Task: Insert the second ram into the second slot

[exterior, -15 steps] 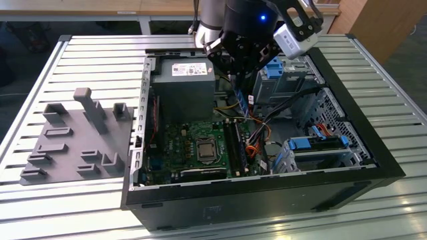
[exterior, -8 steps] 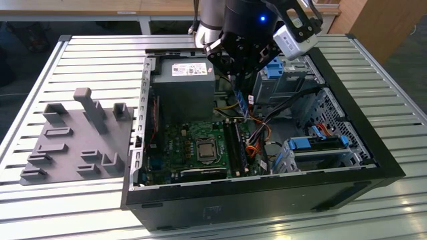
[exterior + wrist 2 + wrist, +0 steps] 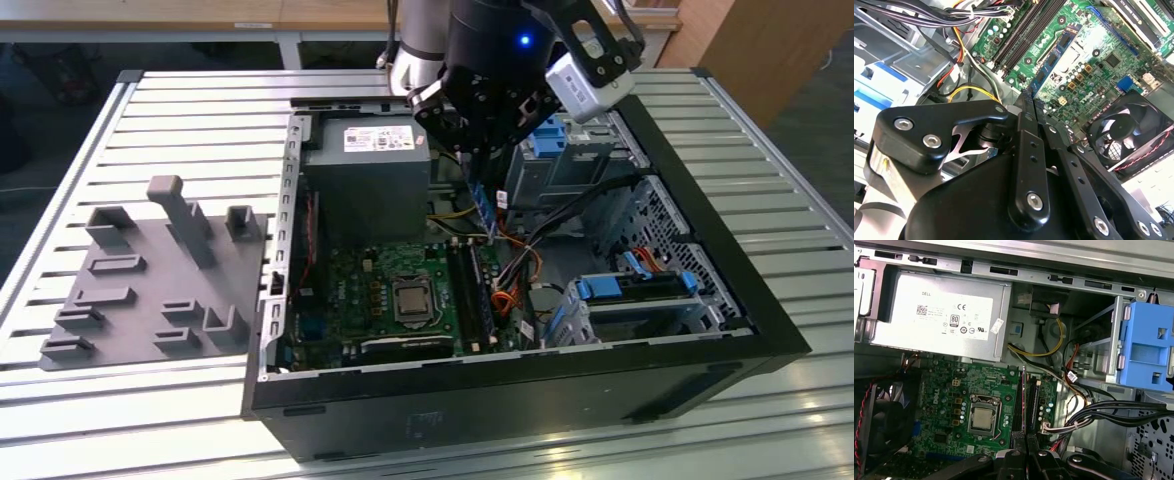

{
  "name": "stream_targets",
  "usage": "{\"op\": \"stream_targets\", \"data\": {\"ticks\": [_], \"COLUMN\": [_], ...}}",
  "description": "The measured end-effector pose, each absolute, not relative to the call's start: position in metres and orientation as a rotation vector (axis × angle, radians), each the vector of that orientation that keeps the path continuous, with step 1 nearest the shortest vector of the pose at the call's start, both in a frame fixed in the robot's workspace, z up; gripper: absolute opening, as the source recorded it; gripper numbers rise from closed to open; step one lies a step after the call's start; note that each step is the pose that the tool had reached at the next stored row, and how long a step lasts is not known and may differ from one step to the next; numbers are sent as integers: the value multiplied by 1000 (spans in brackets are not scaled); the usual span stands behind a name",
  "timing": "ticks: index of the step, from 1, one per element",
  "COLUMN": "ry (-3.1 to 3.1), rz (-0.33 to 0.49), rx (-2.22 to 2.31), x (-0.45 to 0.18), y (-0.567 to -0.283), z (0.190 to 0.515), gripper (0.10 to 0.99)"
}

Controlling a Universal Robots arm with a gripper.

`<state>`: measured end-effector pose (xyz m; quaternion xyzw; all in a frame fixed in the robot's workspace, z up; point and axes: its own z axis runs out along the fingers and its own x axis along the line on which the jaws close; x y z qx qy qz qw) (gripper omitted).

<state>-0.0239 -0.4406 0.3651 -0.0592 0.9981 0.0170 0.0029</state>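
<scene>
1. Exterior view: my gripper (image 3: 483,172) hangs over the open computer case (image 3: 534,400), fingers clamped on the second ram (image 3: 491,212).
2. The ram points toward six o'clock, seemingly just above the memory slots (image 3: 467,290).

One computer case (image 3: 507,405), one power supply (image 3: 367,180), one fan (image 3: 1126,132), one held ram stick (image 3: 489,205), one rack (image 3: 147,290).

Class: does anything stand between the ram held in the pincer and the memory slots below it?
Nothing visible does. The second ram, shut in the pincer, hangs above the memory slots; the cables lie off toward the exterior view's right.
</scene>
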Motion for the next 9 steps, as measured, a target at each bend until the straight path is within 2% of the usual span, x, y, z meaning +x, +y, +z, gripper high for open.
{"op": "stream_targets", "data": {"ticks": [9], "ry": [3130], "rz": [53], "rx": [-185], "x": [-24], "y": [-441], "z": [362], "gripper": [129]}}
